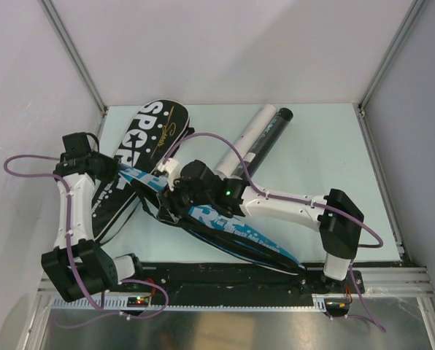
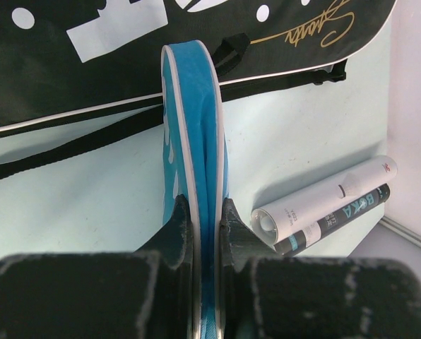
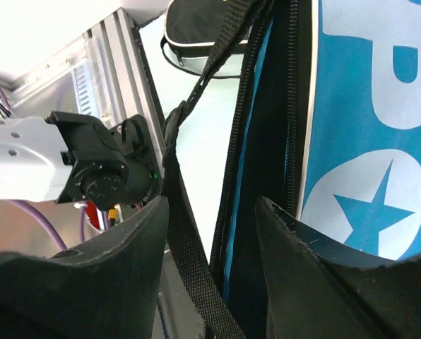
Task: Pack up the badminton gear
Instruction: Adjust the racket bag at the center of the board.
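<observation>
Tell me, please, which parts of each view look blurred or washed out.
Left wrist: the left fingers at the bottom are soft and dark, while the blue cover they pinch and the white tube are crisp. Right wrist: the top left corner is blown out to white, the right fingers are blurred, the cover's lettering is sharp. Top external: evenly lit and sharp.

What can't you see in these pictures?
Top view: what is inside the black cover and blue cover; cloth hides it.
Left wrist view: what the white tube and black tube hold; their walls hide it.
Left wrist view: the blue cover's near end, behind the left tool.
Right wrist view: most of the blue cover, past the edge.
</observation>
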